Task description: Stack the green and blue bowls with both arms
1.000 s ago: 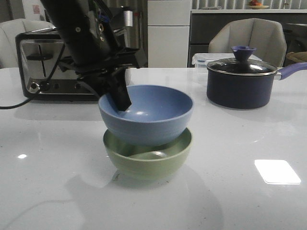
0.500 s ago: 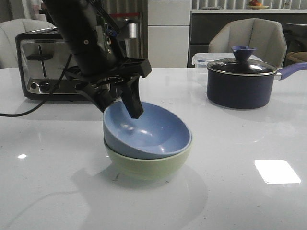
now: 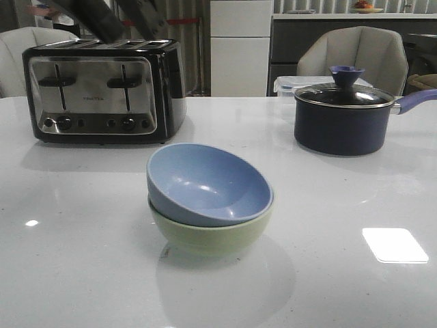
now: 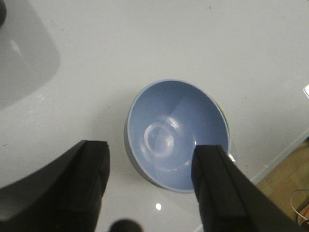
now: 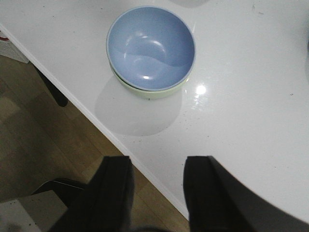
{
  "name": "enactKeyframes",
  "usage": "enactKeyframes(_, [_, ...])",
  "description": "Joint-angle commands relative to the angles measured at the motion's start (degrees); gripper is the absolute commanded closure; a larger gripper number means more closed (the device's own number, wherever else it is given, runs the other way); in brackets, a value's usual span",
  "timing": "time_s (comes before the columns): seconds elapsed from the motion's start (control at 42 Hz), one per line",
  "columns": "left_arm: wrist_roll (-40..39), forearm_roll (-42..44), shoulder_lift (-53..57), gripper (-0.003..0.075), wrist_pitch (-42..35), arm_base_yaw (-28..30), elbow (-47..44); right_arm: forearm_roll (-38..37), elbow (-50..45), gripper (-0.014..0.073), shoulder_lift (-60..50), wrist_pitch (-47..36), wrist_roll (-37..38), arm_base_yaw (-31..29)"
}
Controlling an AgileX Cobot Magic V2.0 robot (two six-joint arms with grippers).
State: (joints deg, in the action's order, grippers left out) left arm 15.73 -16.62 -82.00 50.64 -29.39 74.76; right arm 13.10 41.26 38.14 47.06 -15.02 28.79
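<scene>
The blue bowl (image 3: 208, 184) sits tilted inside the green bowl (image 3: 208, 236) at the middle of the white table (image 3: 341, 205). In the left wrist view the blue bowl (image 4: 176, 133) lies well below my left gripper (image 4: 152, 147), which is open and empty above it. In the right wrist view the blue bowl (image 5: 150, 47) rests in the green bowl (image 5: 159, 92), far from my right gripper (image 5: 157, 162), which is open and empty over the table's edge. In the front view only a part of a black arm (image 3: 102, 14) shows at the top left.
A black and chrome toaster (image 3: 102, 92) stands at the back left. A dark lidded saucepan (image 3: 345, 113) with a purple handle stands at the back right, with a clear container (image 3: 287, 83) behind it. A chair (image 3: 351, 55) stands past the table. The table's edge (image 5: 96, 121) and wooden floor show in the right wrist view.
My left gripper lowered the blue bowl into the green bowl, let go of it, and rose up to the top of the front view. The blue bowl now rests tilted in the green one.
</scene>
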Motion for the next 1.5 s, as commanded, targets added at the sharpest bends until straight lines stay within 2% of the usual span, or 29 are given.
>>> enactKeyframes(0.0, [2.22,-0.72,9.61,0.0274,-4.76,-0.39,-3.31,0.38,1.55,0.0209,-0.13,-3.48,-0.75,0.10])
enactKeyframes(0.333, [2.22,3.41,31.46,0.0274,-7.96,-0.39,-20.50,0.38,1.55,0.0209,-0.13,-3.48,-0.75,0.10])
enactKeyframes(0.595, [2.22,3.68,43.04,0.0274,-10.72,-0.39,-31.54,0.38,1.55,0.0209,-0.13,-3.48,-0.75,0.10])
enactKeyframes(0.786, [2.22,5.18,44.74,0.0274,-10.69,-0.39,-33.50,0.00,1.55,0.0209,-0.13,-3.00,-0.63,0.03])
enactKeyframes(0.881, [2.22,5.55,44.62,0.0274,-10.69,-0.39,-33.50,-2.08,1.55,0.0211,-0.13,-2.71,3.42,-0.57])
enactKeyframes(0.976, [2.22,5.62,44.53,0.0274,-10.80,-0.39,-33.50,-7.24,1.55,0.0221,-0.09,-1.69,7.93,-1.71])
enactKeyframes(1.143, [1.97,6.69,44.53,0.0278,-12.18,-0.39,-33.50,-8.09,1.55,0.0221,-0.09,-0.93,8.15,-1.94])
enactKeyframes(1.405, [-1.44,9.32,44.53,0.0407,-14.92,-0.39,-33.50,-7.95,1.55,0.0223,-0.09,-0.93,9.75,-1.94])
enactKeyframes(1.476, [-1.44,9.32,44.53,0.0454,-14.91,-0.39,-33.50,-7.95,1.55,0.0256,-0.09,-0.93,9.87,-1.94])
